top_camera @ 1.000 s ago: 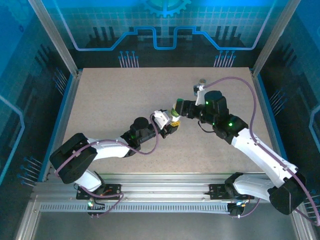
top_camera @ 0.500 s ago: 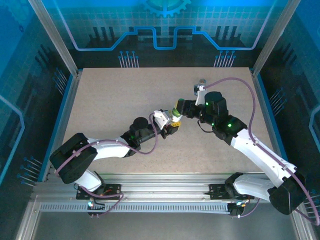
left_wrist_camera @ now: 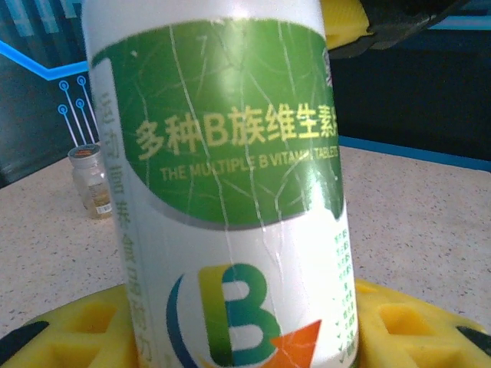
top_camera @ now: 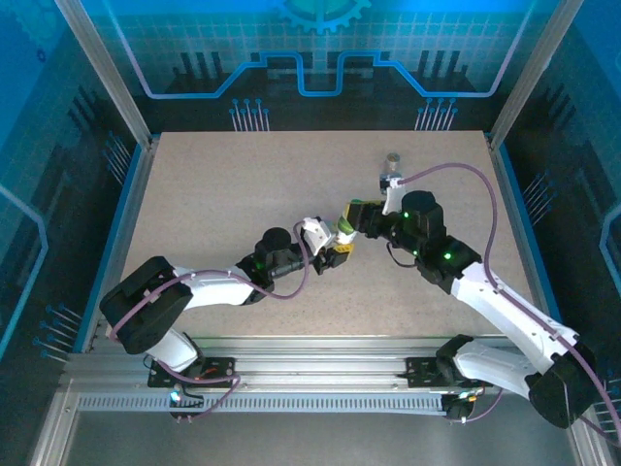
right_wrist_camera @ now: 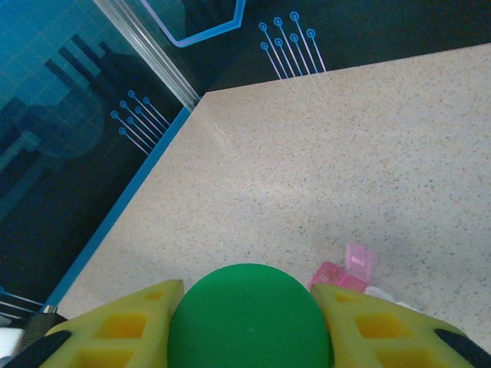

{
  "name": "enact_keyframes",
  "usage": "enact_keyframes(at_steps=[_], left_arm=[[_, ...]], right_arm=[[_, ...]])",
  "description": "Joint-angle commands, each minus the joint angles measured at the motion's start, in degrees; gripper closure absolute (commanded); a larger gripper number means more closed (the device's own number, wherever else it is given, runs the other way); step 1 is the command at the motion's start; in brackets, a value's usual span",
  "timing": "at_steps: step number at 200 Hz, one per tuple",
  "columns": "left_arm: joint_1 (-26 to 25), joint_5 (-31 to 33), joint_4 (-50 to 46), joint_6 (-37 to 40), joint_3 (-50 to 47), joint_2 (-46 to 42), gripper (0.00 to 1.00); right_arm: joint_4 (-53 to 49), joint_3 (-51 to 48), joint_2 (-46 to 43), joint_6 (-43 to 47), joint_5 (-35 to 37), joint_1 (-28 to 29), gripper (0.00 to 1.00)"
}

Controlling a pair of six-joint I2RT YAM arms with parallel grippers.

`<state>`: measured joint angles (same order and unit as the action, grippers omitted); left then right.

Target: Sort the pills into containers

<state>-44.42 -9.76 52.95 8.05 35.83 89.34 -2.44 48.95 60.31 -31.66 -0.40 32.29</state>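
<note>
My left gripper [top_camera: 337, 246] is shut on a white bottle [left_wrist_camera: 230, 192] with a green vitamin label, holding it upright at mid-table between yellow fingers [left_wrist_camera: 69, 337]. The bottle's green cap [right_wrist_camera: 249, 318] sits between my right gripper's yellow pads [right_wrist_camera: 115, 330], which press it from both sides; my right gripper [top_camera: 352, 219] comes in from the upper right. A small amber bottle [top_camera: 392, 158] stands at the back right, also seen as the amber bottle [left_wrist_camera: 90, 180] behind the white one. A pink-tinted container [right_wrist_camera: 347, 270] with a raised lid lies on the table just beyond the cap. The pills are out of view.
The speckled tabletop [top_camera: 223, 194] is bounded by a blue-edged rail on the left [top_camera: 114, 233] and dark panel walls at the back. Both arms cross the near middle of the table.
My right gripper has closed its fingers on the green cap. The left gripper has kept its hold on the bottle, shifting only slightly.
</note>
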Motion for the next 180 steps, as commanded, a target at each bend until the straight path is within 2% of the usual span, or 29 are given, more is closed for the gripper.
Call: enact_keyframes(at_steps=[1,67,127,148,166,176,180], left_arm=[[-2.2,-8.9,0.2,2.5,1.6,-0.3,1.0],[-2.3,-13.5,-1.6,2.5,2.1,-0.4,1.0],[-2.2,-14.0,-4.3,3.5,2.6,-0.5,1.0],[-2.2,-13.5,-3.9,3.4,2.7,0.0,1.0],[-2.2,-12.9,-2.8,3.0,2.7,0.6,1.0],[-2.2,-12.2,-1.9,2.9,2.5,0.9,1.0],[-2.2,-11.8,-1.6,2.7,2.4,1.1,1.0]], right_arm=[[2.3,-0.3,-1.5,10.2,5.7,0.4,1.0],[-2.2,-0.4,-3.7,29.6,17.8,4.2,1.0],[-5.4,3.1,-4.2,40.6,20.8,5.9,1.0],[-6.5,4.4,-4.1,40.9,19.2,6.2,1.0],[-7.2,5.9,-4.6,35.3,17.4,6.1,1.0],[-7.7,6.9,-4.9,31.4,15.4,5.6,0.82],[-7.9,7.3,-5.0,30.0,14.6,5.4,0.78]])
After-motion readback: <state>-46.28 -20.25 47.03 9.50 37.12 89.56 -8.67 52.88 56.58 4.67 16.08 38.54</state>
